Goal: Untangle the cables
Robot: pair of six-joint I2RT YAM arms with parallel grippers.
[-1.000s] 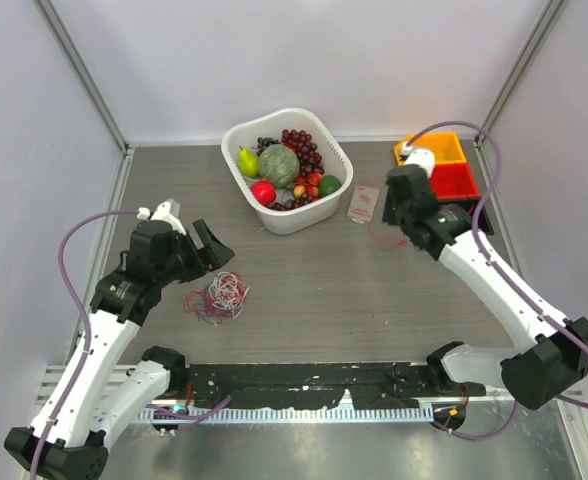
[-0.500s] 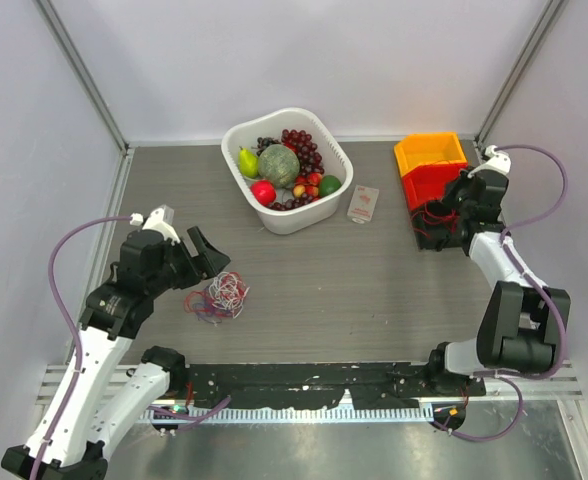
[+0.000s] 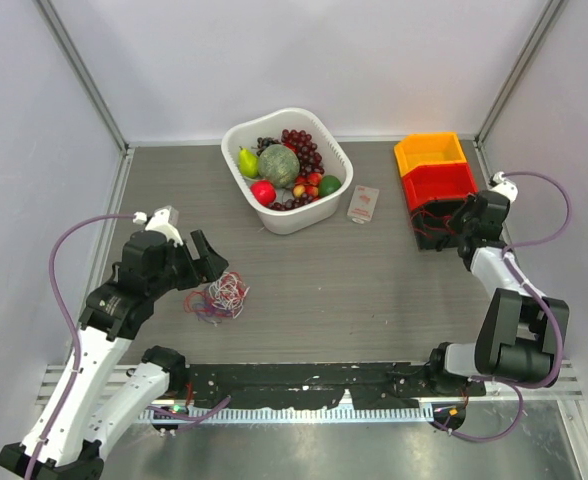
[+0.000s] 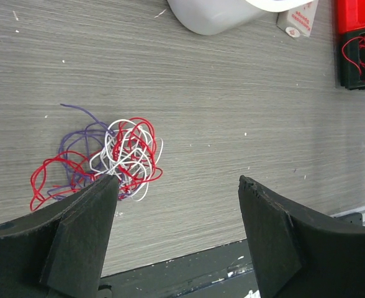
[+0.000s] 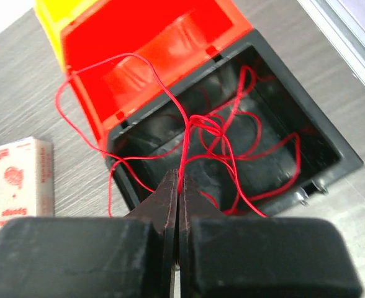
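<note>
A small bunch of red, purple and white cables (image 3: pixel 219 297) lies on the table at the left, also in the left wrist view (image 4: pixel 108 161). My left gripper (image 3: pixel 210 262) (image 4: pixel 177 186) is open and empty, well above the bunch. My right gripper (image 3: pixel 462 222) (image 5: pixel 178 177) is shut on a red cable (image 5: pixel 198 127) that loops into the black bin (image 5: pixel 322 133); the red cable also shows in the top view (image 3: pixel 432 222) over the black bin (image 3: pixel 426 240).
A white fruit basket (image 3: pixel 344 188) stands at the back middle. A small white packet (image 3: pixel 363 203) (image 5: pixel 22 180) lies right of it. A red bin (image 3: pixel 439 181) and a yellow bin (image 3: pixel 430 152) stand behind the black one. Cage walls close both sides.
My right arm swung from beside the white packet to the far right, carrying the red cable over the black bin. My left gripper barely moved.
</note>
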